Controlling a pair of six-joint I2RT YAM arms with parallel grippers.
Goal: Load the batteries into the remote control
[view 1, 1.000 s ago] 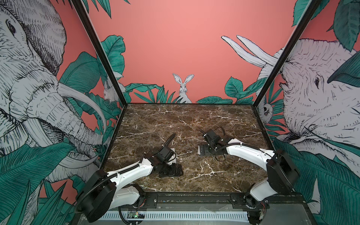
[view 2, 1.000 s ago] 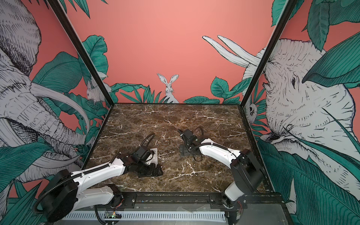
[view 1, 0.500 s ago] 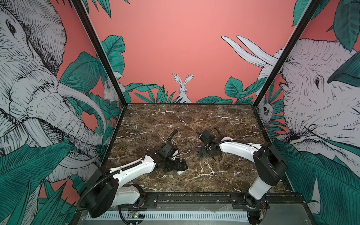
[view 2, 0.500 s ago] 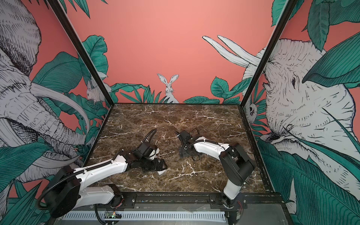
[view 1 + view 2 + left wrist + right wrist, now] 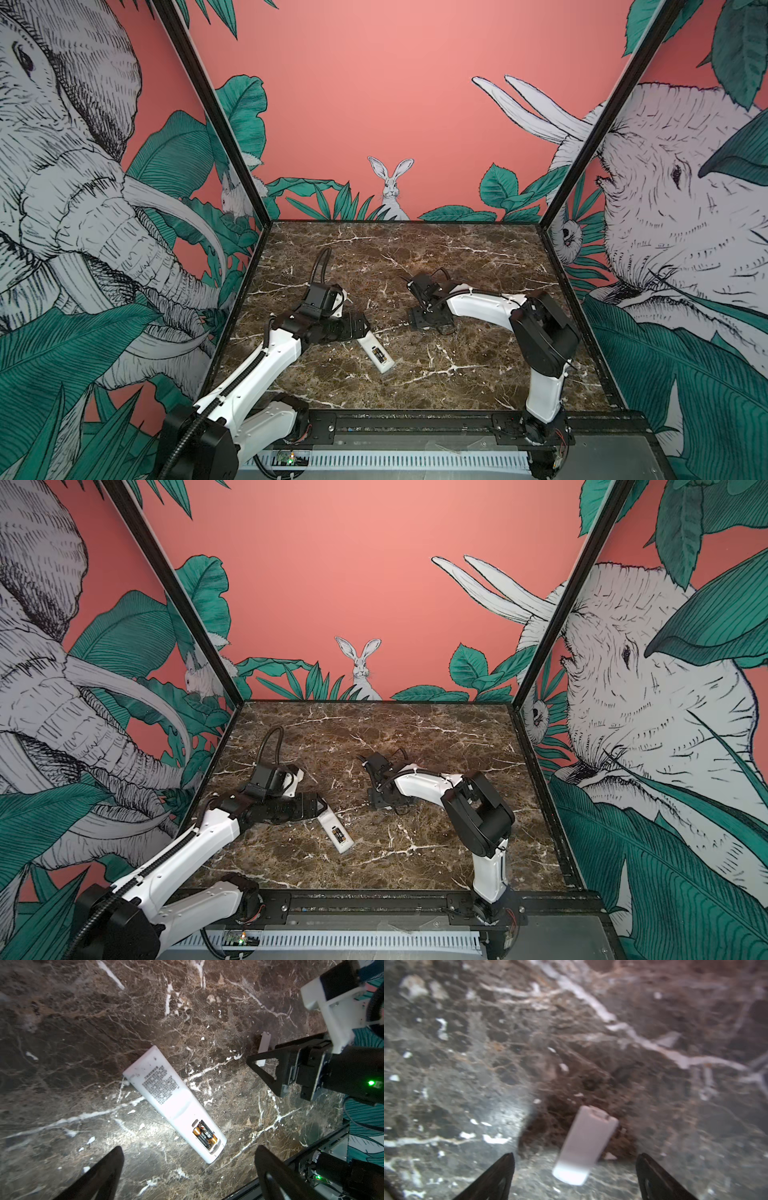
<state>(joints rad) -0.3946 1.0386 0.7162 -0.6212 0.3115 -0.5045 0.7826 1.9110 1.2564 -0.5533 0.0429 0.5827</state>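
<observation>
The white remote control lies back up on the marble, also seen in both top views. Its end compartment is uncovered, and two black and gold batteries sit side by side inside it. My left gripper hovers open well above the remote, touching nothing; in both top views it is at the remote's far end. My right gripper is open low over the table, its fingers on either side of a short white plastic cover without touching it.
The left wrist view shows the cover partly behind the right gripper's black finger. The brown marble tabletop is walled in by printed panels, with a black frame rail along the front edge.
My left gripper has drawn back off the remote, so its open compartment now shows. My right arm has swung left and dropped over the white cover, and its jaws have narrowed slightly.
</observation>
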